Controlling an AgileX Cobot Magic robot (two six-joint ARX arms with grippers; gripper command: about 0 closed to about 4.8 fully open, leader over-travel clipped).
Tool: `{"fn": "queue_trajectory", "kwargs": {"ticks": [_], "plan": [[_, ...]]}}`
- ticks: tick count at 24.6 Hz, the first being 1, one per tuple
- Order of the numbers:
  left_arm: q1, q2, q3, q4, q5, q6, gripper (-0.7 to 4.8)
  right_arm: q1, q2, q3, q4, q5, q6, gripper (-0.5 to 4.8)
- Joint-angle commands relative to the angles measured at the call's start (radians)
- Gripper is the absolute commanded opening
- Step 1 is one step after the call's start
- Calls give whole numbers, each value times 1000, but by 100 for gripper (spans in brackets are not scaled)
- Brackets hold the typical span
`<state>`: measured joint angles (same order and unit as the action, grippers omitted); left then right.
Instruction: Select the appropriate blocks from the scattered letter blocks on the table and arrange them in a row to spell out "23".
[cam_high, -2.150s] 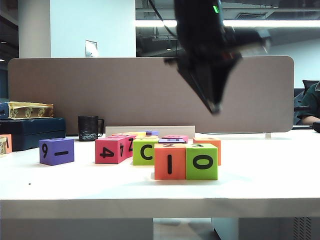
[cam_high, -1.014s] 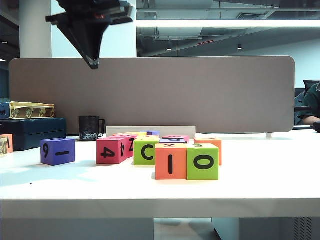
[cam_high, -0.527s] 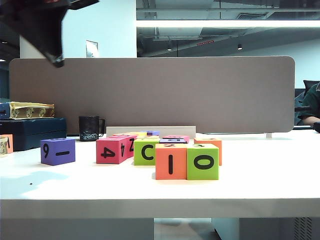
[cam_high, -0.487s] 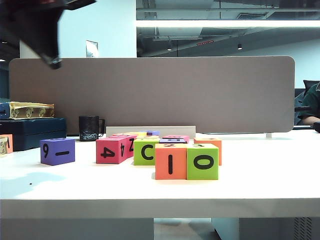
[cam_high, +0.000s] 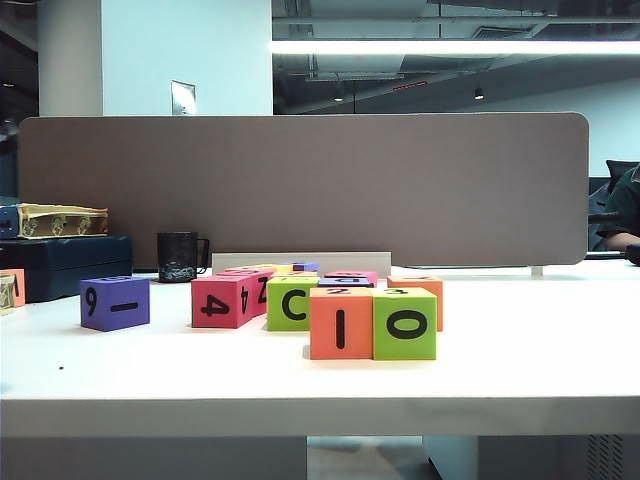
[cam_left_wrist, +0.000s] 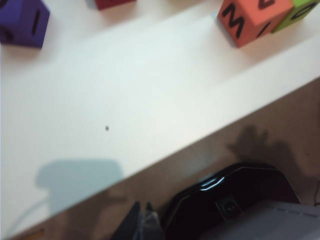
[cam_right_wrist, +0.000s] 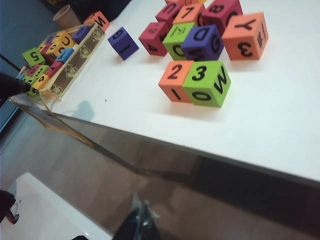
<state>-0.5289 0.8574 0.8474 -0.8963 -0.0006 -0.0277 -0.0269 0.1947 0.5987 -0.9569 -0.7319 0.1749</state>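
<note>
Blocks: orange foam cube marked "2" on top touching lime-green foam cube marked "3", in a row near white bench's front edge. Left pincer pressed together, off the bench. Right pincer seemingly pressed together too, blurred, off the bench.

In the left wrist view the left gripper is a dark blur cut by the frame edge, and the purple foam cube and lime-green foam cube are cropped. The right gripper is likewise a blurred, half-cropped tip. In the exterior view neither gripper appears, and the rear blocks hide behind the front ones.
</note>
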Motion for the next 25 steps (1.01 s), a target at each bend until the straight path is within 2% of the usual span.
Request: {"fn": "queue_trajectory", "kwargs": {"ticks": [1, 6, 11, 16, 19, 25], "plan": [[-1, -79, -45, -14, 38, -7, -6, 0, 2, 3, 2, -8, -1, -1], [-1, -194, -68, 56, 99, -7, -6, 0, 2, 3, 2, -11, 0, -1], [-1, -277, -68, 244, 211, -6, -6, 0, 2, 3, 2, -10, 0, -1], [-1, -276, -80, 193, 255, 47, -6, 0, 2, 3, 2, -8, 0, -1], [-1, -276, -94, 190, 293, 46, -6, 0, 2, 3, 3, -6, 0, -1], [-1, -277, -94, 187, 293, 15, -6, 0, 2, 3, 3, -7, 0, -1]]}}
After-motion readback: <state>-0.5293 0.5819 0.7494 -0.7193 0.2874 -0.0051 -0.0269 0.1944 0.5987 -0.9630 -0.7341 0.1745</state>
